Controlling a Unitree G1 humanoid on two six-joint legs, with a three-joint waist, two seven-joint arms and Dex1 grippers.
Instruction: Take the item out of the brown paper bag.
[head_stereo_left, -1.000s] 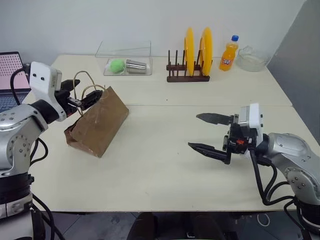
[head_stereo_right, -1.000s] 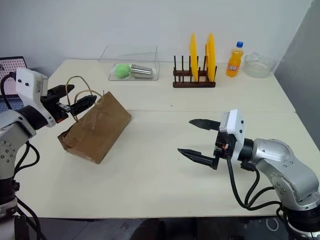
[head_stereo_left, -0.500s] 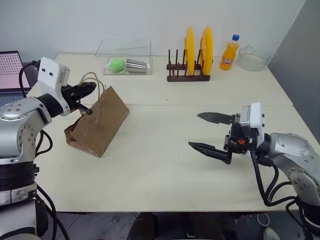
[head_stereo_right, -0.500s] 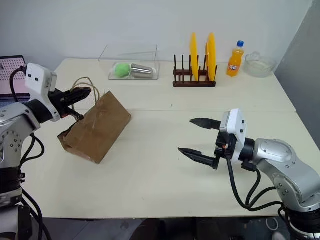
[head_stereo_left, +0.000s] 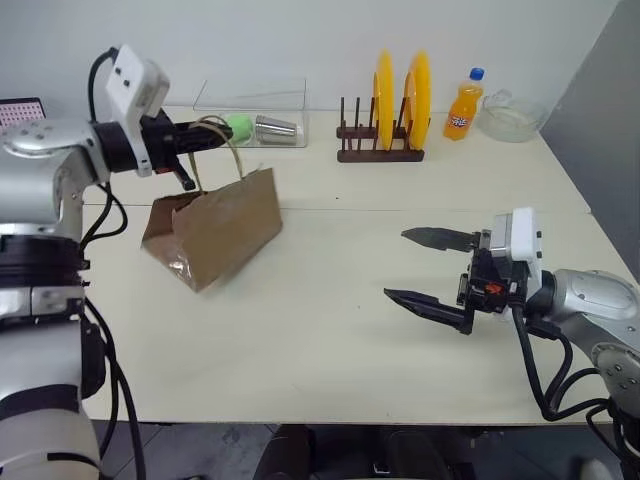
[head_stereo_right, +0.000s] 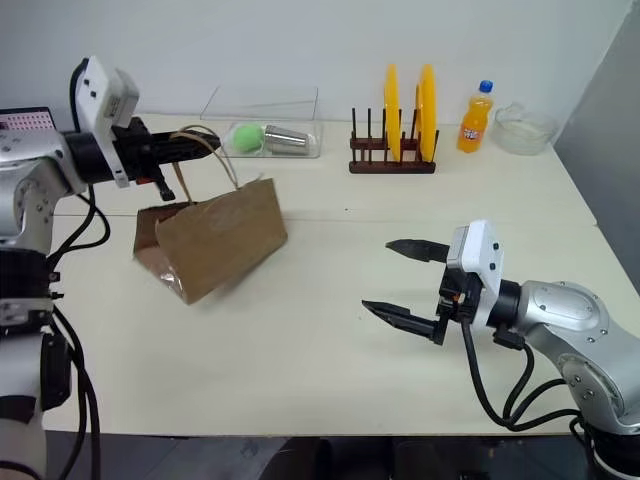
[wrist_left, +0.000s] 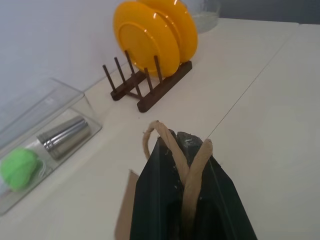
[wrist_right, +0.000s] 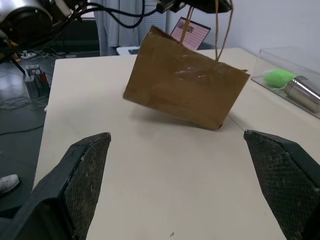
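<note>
Left tool (head_stereo_left: 215, 131) was clamped on the handles (head_stereo_left: 222, 135), tilting the bag (head_stereo_left: 215, 228) above the desk (head_stereo_left: 330, 330); item unseen, presumably inside. Right tool (head_stereo_left: 420, 270) waited beside the bag, fingers apart.

The bag (head_stereo_left: 215, 238) hung tilted over the table's (head_stereo_left: 330, 330) left half. Behind it sat a box (head_stereo_left: 250, 105); a plate rack (head_stereo_left: 382, 150) stood right of that, a bottle (head_stereo_left: 462, 105) farther right.
</note>
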